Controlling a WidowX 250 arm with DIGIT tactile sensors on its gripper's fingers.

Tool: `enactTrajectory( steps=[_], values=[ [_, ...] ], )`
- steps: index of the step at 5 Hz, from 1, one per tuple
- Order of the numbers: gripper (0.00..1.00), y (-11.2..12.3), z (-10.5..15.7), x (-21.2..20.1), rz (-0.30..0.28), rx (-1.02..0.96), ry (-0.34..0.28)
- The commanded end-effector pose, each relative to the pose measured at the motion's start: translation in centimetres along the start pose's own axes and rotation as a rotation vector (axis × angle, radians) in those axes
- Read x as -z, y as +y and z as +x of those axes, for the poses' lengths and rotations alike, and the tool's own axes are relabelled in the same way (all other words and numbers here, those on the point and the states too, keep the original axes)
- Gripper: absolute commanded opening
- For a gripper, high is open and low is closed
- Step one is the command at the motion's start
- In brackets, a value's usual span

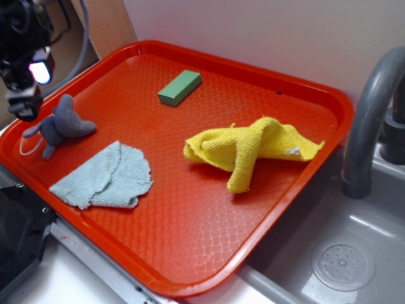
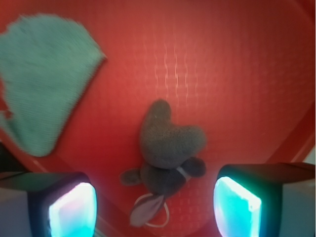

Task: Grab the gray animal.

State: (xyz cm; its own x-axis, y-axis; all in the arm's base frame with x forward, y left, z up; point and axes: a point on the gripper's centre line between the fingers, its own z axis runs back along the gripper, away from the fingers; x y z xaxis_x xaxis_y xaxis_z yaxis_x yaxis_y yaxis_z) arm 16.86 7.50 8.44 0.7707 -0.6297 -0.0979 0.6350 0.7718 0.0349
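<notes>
At the far left the gripper (image 2: 155, 210) hangs with jaws wide apart, mostly cut off in the exterior view. Below it, near the red tray's (image 1: 190, 253) left rim, lies the gray animal (image 1: 60, 125), untouched, its face unclear. Rightward: light blue cloth (image 1: 104, 177), green block (image 1: 180, 87), crumpled yellow cloth (image 1: 253, 149), partly cropped faucet (image 1: 370, 114).

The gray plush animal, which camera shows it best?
The wrist view: the gray plush animal lies centered between the open gripper fingers, white loop visible. The exterior view shows it small at the red tray edge.
</notes>
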Motion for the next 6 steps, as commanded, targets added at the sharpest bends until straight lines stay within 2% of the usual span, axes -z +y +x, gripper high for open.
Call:
enactTrajectory(
  steps=[1,2,3,5,6],
  values=[
    [1.00,0.1,1.0,4.4,0.047,0.033,0.138],
    [1.00,0.1,0.5,6.2,0.038,0.028,0.192],
    [0.03,0.0,0.3,6.8,0.041,0.027,0.175],
    [0.00,-0.1,0.4,5.4,0.052,-0.018,0.137],
    [0.00,0.1,1.2,1.9,0.084,-0.206,0.124]
  ],
)
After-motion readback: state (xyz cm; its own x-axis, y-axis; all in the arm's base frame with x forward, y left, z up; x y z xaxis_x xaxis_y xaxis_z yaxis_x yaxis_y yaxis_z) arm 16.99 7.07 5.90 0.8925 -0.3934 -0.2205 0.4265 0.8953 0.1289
